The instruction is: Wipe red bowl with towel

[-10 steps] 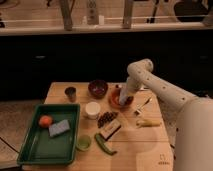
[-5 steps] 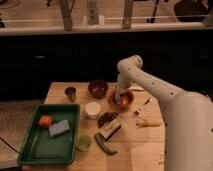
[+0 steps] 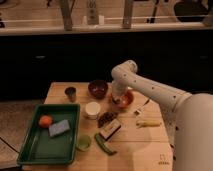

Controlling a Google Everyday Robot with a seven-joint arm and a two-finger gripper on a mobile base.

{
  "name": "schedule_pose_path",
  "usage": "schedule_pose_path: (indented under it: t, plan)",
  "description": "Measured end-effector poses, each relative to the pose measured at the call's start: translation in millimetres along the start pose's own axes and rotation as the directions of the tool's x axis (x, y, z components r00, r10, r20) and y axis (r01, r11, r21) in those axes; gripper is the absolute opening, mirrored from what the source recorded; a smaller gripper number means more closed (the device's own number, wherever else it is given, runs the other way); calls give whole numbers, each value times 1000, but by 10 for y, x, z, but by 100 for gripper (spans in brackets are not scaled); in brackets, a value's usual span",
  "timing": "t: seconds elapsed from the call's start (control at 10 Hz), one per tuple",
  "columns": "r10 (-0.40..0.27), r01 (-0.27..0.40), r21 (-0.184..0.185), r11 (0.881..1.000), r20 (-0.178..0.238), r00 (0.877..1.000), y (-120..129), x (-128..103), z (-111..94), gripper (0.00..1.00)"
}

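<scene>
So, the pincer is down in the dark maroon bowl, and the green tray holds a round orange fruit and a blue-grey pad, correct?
No: the camera view shows the pincer down in the shallow orange-red bowl, not the dark maroon bowl. The green tray does hold the round orange fruit and blue-grey pad.

Raised camera looks down across the table [image 3: 150,146], hand [image 3: 118,101] at red bowl [image 3: 131,98] mid-frame.

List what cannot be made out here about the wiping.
- The towel: camera view, not visible; the gripper, low over the red bowl, may cover it.
- The red bowl's inside: camera view, mostly hidden by the gripper.
- A small item right of the bowl: camera view, too small to name.
</scene>
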Motion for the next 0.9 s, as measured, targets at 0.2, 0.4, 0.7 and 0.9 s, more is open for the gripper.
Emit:
schedule_pose_path:
  t: [0.2, 0.4, 0.7, 0.9]
  plan:
    - [17, -17, -13, 1000, 2, 1000, 142, 101, 32, 4]
    - [64, -64, -33, 997, -10, 998, 276, 341, 77, 4]
    - [163, -165, -53, 985, -40, 986, 262, 761, 154, 4]
    - [201, -205, -63, 977, -56, 978, 81, 923, 207, 4]
